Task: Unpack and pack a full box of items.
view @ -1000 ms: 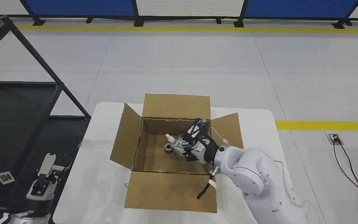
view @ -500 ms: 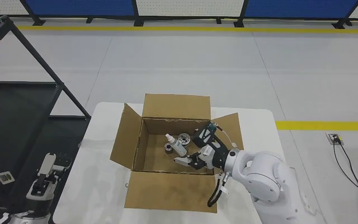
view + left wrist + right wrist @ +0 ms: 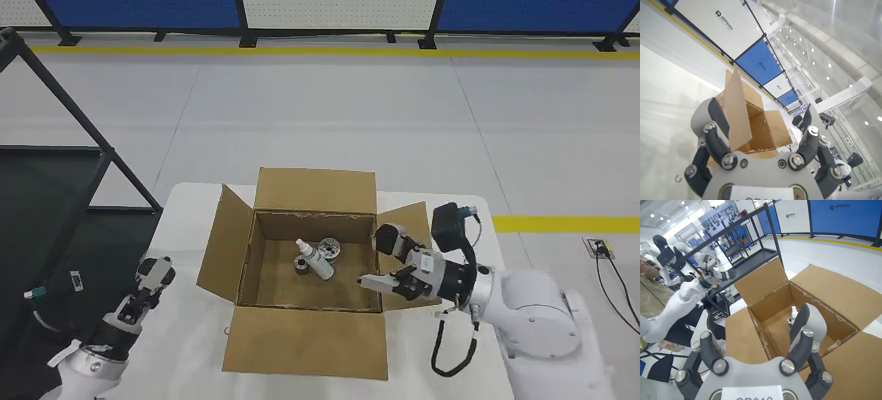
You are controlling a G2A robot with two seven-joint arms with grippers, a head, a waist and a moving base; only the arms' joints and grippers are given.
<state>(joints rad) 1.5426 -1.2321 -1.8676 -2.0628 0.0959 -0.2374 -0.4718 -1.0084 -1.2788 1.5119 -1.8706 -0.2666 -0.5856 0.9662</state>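
Observation:
The open cardboard box [image 3: 305, 345] stands mid-table with all flaps spread. On its floor lie a white spray bottle [image 3: 318, 258] and two small metal rings [image 3: 300, 264]. My right gripper [image 3: 383, 262] hangs open and empty over the box's right wall and flap. From its wrist view, the right gripper [image 3: 757, 323] looks into the box [image 3: 772, 291] at the bottle [image 3: 794, 310]. My left gripper [image 3: 155, 270] is at the table's left edge, apart from the box. Its fingers [image 3: 719, 117] are spread wide and hold nothing, facing the box's left flap [image 3: 736, 113].
A black metal rack [image 3: 60, 200] stands just left of the white table [image 3: 450, 215]. Bare tabletop lies right of the box behind the right arm, and a narrow strip lies left of the box.
My right gripper has drawn back out of the box to the right, empty, and the bottle stays lying inside. My left arm has moved toward the table's left edge.

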